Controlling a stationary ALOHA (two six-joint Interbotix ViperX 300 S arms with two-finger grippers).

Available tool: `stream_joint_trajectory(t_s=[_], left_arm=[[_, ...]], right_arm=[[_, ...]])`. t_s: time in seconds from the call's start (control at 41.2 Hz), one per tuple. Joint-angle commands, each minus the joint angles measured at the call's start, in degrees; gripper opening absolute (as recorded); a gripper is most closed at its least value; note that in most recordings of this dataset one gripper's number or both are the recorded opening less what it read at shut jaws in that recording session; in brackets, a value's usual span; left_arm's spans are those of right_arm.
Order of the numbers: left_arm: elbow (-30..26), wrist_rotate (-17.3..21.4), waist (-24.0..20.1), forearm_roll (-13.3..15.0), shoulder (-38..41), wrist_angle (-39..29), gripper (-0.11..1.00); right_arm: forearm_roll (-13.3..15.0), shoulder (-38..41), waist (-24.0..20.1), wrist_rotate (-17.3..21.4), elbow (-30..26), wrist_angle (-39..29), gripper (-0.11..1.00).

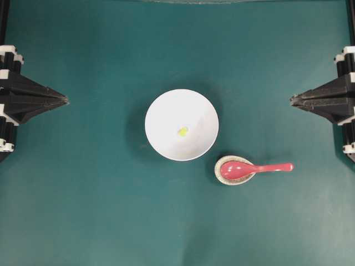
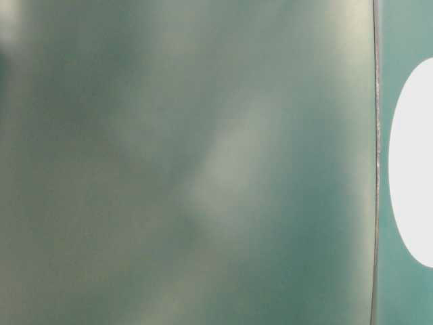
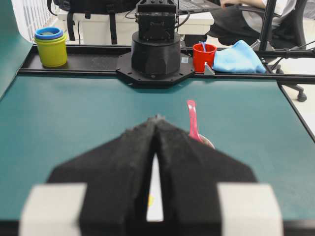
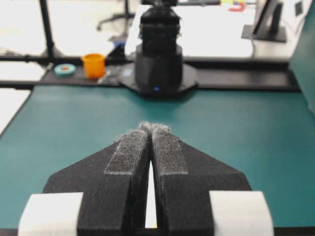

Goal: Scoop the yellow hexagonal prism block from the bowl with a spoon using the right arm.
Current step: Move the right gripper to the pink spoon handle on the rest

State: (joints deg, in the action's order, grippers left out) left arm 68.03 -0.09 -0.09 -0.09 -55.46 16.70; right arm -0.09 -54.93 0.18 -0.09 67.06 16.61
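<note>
The white bowl point(image 1: 181, 124) stands mid-table, and the tiny yellow hexagonal prism block point(image 1: 182, 131) lies inside it. The pink-red spoon point(image 1: 256, 168) rests to the bowl's lower right, scoop on a speckled beige spoon rest point(image 1: 222, 176), handle pointing right. My right gripper point(image 1: 292, 100) is shut and empty at the right edge, above the spoon's handle end and well apart from it. Opposite, at the left edge, my left gripper point(image 1: 65, 100) is shut and empty. In the left wrist view the spoon point(image 3: 192, 122) rises past the shut gripper point(image 3: 157, 118), with the bowl point(image 3: 155, 196) and block point(image 3: 150, 200) glimpsed between the fingers. The right wrist view shows its gripper point(image 4: 152, 127) closed.
The teal table point(image 1: 89, 199) stretches around the bowl. The arm bases point(image 3: 155, 46) point(image 4: 158, 54) stand at the table's two ends. Off the table lie stacked cups point(image 3: 50, 45), a red cup point(image 3: 204, 56) and an orange cup point(image 4: 94, 65). The table-level view is blurred, with the bowl's edge point(image 2: 413, 169) at right.
</note>
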Motion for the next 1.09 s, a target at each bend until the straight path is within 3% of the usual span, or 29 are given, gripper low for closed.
stream_joint_trajectory(t_s=[0.0,0.219,0.316,0.583,0.704,1.069], left_arm=[[-1.93,0.35,-1.67,-0.62,0.62,-2.29,-0.01],[-2.55,0.26,-2.55,-0.62,0.62,-5.01,0.03],[-2.55,-0.09,-2.55,-0.62,0.62,-5.01,0.03],[-2.55,-0.44,-2.55,-0.62,0.62,-5.27,0.03],[-2.55,-0.44,-2.55,-0.62,0.62,-5.19,0.03],[-2.55,-0.62,-2.55,-0.62,0.26,-5.27,0.03]], right_arm=[[0.26,0.09,0.35,-0.53,-0.44,0.09,0.00],[0.18,0.35,0.35,-0.09,-0.97,-1.58,0.01],[0.18,0.26,0.35,-0.09,-0.97,-1.67,0.07],[0.26,0.70,0.35,-0.09,-0.88,-1.67,0.53],[0.09,1.41,0.35,0.09,-0.79,-1.67,0.64],[-0.53,6.42,0.09,1.32,0.70,-1.41,0.65]])
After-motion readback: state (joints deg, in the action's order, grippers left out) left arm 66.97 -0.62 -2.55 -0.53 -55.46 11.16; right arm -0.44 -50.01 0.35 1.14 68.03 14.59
